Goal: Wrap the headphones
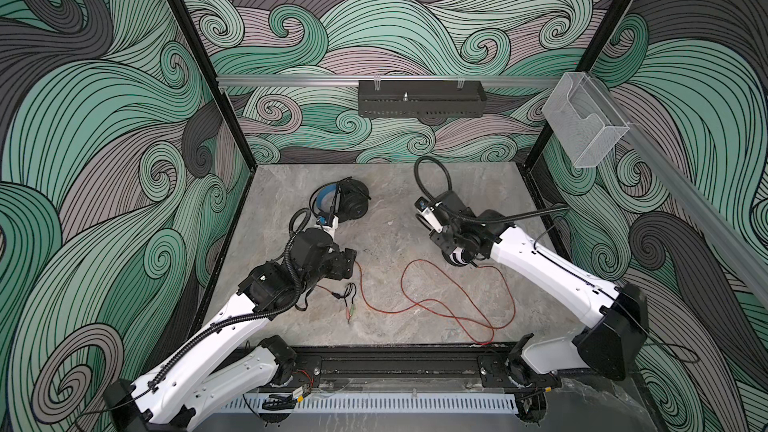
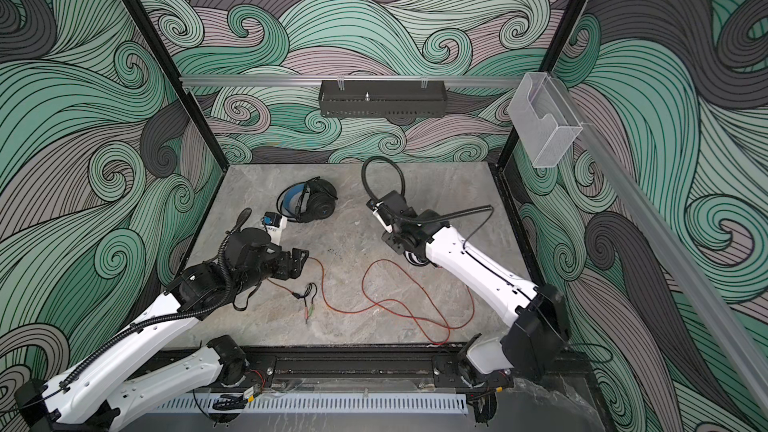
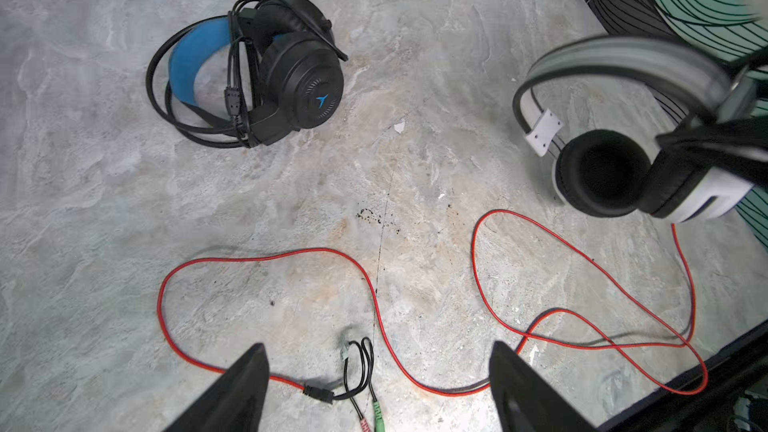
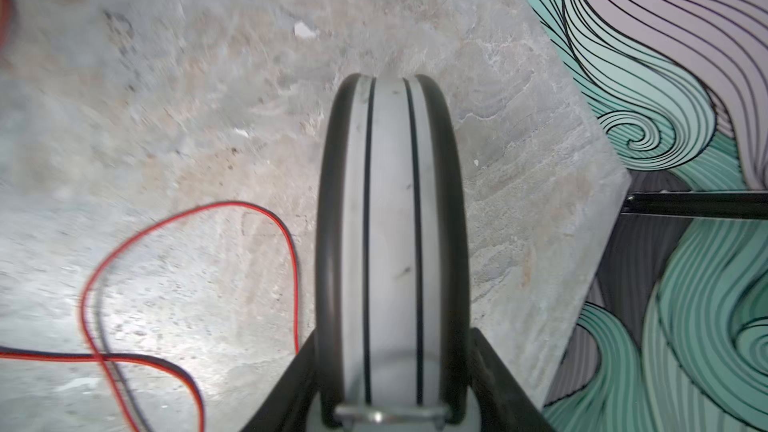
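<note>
The black headphones [image 1: 351,201] [image 3: 291,72] with blue headband lining lie at the back left of the table, their black cable wound round them. The white headphones [image 3: 540,130] [image 1: 457,258] hang on the right, with my right gripper [image 4: 390,334] [image 1: 442,239] shut on their white headband [image 4: 390,201]. Their red cable [image 1: 457,313] [image 3: 266,259] [image 4: 124,251] lies in loose loops across the table's front. It ends in a black splitter with pink and green plugs [image 3: 365,371] [image 1: 349,299]. My left gripper [image 3: 378,344] [image 1: 350,261] hangs open high over the table, holding nothing.
A black perforated tray [image 1: 419,103] hangs on the back rail. A silver-grey mesh box [image 1: 586,122] is fixed to the right rail. The grey marble table [image 1: 395,209] is walled at the back and both sides, and a black rail [image 1: 395,361] runs along its front edge.
</note>
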Controlling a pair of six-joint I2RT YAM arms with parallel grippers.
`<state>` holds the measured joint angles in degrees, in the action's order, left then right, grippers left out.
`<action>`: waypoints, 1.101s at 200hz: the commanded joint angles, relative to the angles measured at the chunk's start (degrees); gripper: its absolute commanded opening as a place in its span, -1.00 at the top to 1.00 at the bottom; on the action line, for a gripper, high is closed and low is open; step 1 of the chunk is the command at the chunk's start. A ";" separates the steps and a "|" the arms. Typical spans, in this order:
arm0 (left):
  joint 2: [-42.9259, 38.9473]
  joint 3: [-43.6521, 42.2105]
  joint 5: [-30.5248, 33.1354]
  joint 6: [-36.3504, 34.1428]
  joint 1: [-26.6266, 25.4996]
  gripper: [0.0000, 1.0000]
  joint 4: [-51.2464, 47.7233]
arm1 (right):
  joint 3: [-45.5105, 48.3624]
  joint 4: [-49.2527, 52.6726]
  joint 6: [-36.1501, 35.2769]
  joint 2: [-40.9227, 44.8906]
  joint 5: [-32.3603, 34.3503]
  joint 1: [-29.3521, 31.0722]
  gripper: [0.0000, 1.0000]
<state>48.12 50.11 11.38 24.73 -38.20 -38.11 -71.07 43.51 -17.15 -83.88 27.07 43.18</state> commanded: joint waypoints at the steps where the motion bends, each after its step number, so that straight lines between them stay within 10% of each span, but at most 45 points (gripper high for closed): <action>1: -1.14 2.24 1.48 2.33 1.01 -0.67 -4.67 | 3.27 -8.34 -4.01 -1.61 14.68 2.71 1.00; 57: -0.67 6.55 1.09 -0.12 2.15 -0.65 -10.38 | 5.77 -8.90 4.77 -6.99 18.62 13.60 1.00; 139: 0.68 6.47 -2.64 3.20 3.67 -0.65 -12.69 | 5.92 -4.89 24.70 -13.01 7.65 27.16 -0.05; 220: 3.93 7.61 -14.59 7.31 13.41 -0.61 -19.28 | 6.10 -4.90 25.93 -0.63 -1.12 28.34 -0.80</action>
<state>50.22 55.29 1.67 30.72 -26.24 -55.24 -65.10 37.95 6.74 -90.02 29.30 71.50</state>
